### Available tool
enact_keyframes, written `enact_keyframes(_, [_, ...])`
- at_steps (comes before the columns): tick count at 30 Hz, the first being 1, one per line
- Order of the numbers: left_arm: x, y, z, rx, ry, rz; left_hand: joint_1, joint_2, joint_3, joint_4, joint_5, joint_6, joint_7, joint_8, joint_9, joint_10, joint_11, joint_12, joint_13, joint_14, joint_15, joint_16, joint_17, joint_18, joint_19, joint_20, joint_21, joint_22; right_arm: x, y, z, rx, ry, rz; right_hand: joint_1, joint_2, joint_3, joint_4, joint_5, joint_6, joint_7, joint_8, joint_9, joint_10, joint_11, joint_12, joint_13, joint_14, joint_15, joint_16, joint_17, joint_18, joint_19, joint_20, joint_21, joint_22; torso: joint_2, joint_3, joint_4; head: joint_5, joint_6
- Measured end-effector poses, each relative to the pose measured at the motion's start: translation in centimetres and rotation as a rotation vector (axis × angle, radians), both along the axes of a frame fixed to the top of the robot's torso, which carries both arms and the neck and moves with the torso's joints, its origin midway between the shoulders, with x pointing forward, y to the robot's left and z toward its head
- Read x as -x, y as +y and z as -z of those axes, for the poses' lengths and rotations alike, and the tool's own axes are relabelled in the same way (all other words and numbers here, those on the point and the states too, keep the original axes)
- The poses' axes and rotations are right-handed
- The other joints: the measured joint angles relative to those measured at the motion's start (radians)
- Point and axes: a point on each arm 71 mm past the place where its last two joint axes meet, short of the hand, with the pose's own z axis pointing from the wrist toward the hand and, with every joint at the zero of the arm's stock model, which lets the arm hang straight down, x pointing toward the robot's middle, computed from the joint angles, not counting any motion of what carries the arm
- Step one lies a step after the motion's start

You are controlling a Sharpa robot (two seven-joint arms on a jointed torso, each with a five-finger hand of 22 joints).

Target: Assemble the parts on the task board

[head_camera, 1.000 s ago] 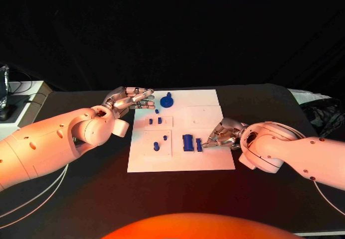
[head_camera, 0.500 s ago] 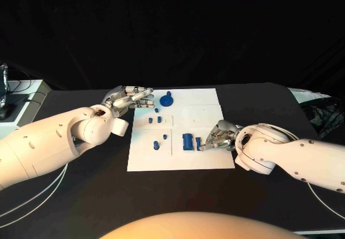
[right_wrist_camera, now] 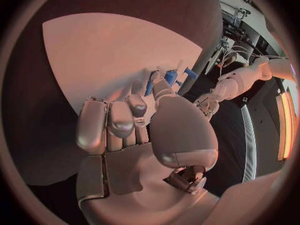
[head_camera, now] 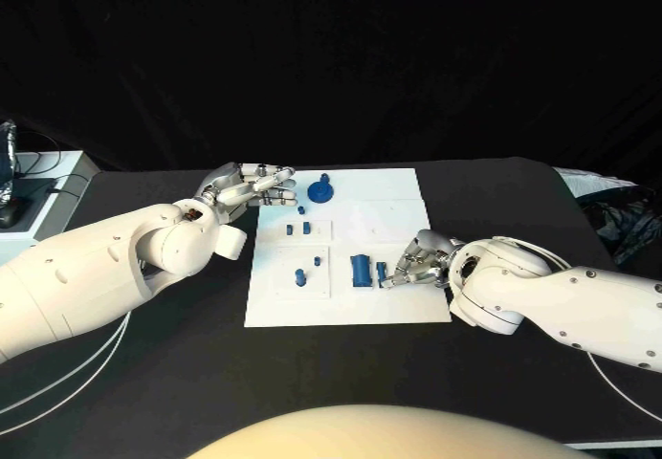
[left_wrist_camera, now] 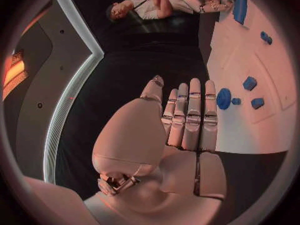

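Just beside right robot hand [head_camera: 421,260], blue part [head_camera: 383,275], on task board [head_camera: 400,311]

You won't find any writing to read here, honestly. The task board [head_camera: 352,306] is plain white with no labels, numbers or marks, and the blue parts [head_camera: 362,272] on it carry no print either. Same for both arms' white shells and the black table [head_camera: 165,363]: no brand, sticker or sign legible anywhere.
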Motion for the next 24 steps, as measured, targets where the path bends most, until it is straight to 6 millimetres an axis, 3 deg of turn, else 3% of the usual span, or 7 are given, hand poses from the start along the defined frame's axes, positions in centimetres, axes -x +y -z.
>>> enact_keyframes(6, [0.0, 0.0, 0.0, 0.0, 0.0, 0.0, 0.0, 0.0, 0.0, 0.0, 0.0, 0.0, 0.0, 0.0, 0.0, 0.0, 0.0, 0.0, 0.0, 0.0, 0.0, 0.0, 0.0, 0.0, 0.0, 0.0, 0.0, 0.0, 0.2, -0.2, 0.0, 0.0, -0.003, -0.001, 0.003, 0.003, 0.0, 0.0, 0.0, 0.0, 0.0, 0.0, -0.004, 0.0, 0.0, 0.0, 0.0, 0.0, 0.0, 0.0, 0.0, 0.0, 0.0, 0.0, 0.0, 0.0, -0.001, 0.0006, -0.0004, 0.002, 0.001])
enact_keyframes(11, [0.0, 0.0, 0.0, 0.0, 0.0, 0.0, 0.0, 0.0, 0.0, 0.0, 0.0, 0.0, 0.0, 0.0, 0.0, 0.0, 0.0, 0.0, 0.0, 0.0, 0.0, 0.0, 0.0, 0.0, 0.0, 0.0, 0.0, 0.0, 0.4, -0.7, 0.0, -0.019, -0.01, 0.012, -0.008, -0.008, 0.007, 0.033, 0.006, -0.013, 0.002, -0.001, -0.013, 0.0, 0.0, -0.013, -0.003, 0.0, 0.0, 0.0, -0.002, 0.0, 0.0, 0.0, -0.002, 0.0, -0.001, 0.0006, -0.0004, 0.003, 0.002])
enact_keyframes(14, [0.0, 0.0, 0.0, 0.0, 0.0, -0.001, 0.0, 0.0, 0.0, 0.0, 0.0, 0.0, 0.0, 0.0, 0.0, 0.0, 0.0, 0.0, 0.0, 0.0, 0.0, 0.0, 0.0, 0.0, 0.0, 0.0, 0.0, 0.0, 0.3, -1.3, -0.2, -0.069, -0.014, 0.034, -0.02, -0.034, 0.004, 0.067, 0.006, -0.037, 0.021, -0.033, -0.033, -0.02, 0.02, -0.036, -0.014, -0.001, 0.001, -0.006, -0.01, 0.0, 0.0, 0.0, -0.023, 0.0, -0.001, 0.0007, -0.001, 0.003, 0.005])
enact_keyframes(17, [0.0, 0.0, 0.0, 0.0, 0.0, -0.001, 0.0, 0.0, 0.0, 0.0, 0.0, 0.0, 0.0, 0.0, 0.0, 0.0, 0.0, 0.0, 0.0, 0.0, 0.0, 0.0, 0.0, 0.0, 0.0, 0.0, 0.0, -0.001, 0.0, -1.7, -0.4, -0.149, -0.009, 0.061, -0.021, -0.035, -0.043, 0.097, 0.012, -0.058, 0.04, -0.09, -0.075, -0.044, 0.033, -0.047, -0.023, -0.005, 0.017, -0.006, -0.008, 0.0, 0.0, 0.015, -0.047, 0.0, -0.002, 0.0001, -0.0017, 0.004, 0.008])
enact_keyframes(20, [-0.1, 0.1, 0.1, 0.0, 0.001, -0.004, 0.0, 0.0, 0.0, 0.0, 0.0, 0.0, 0.0, 0.0, 0.0, 0.0, 0.0, 0.0, 0.0, 0.0, 0.0, 0.0, 0.0, 0.0, 0.0, 0.0, 0.0, -0.001, -0.4, -2.3, -0.6, -0.243, -0.005, 0.09, -0.025, -0.039, -0.072, 0.119, 0.011, -0.061, 0.043, -0.128, -0.116, -0.05, 0.04, -0.047, -0.033, -0.002, 0.02, -0.007, -0.003, 0.0, -0.001, 0.021, -0.06, 0.001, -0.003, 0.0, -0.0024, 0.004, 0.011])
enact_keyframes(24, [-0.2, 0.1, 0.2, 0.003, 0.003, -0.008, 0.0, 0.0, 0.0, 0.0, 0.0, 0.0, 0.0, 0.0, 0.0, 0.0, 0.0, 0.0, 0.0, 0.0, 0.0, 0.0, 0.0, 0.0, -0.004, -0.004, 0.0, -0.001, -1.0, -3.0, -1.0, -0.356, -0.017, 0.125, -0.029, -0.035, -0.086, 0.121, 0.002, -0.056, 0.049, -0.132, -0.144, -0.057, 0.04, -0.042, -0.044, -0.002, 0.02, -0.007, 0.003, 0.0, 0.0, 0.022, -0.063, 0.001, -0.003, 0.0, -0.0024, 0.004, 0.017])
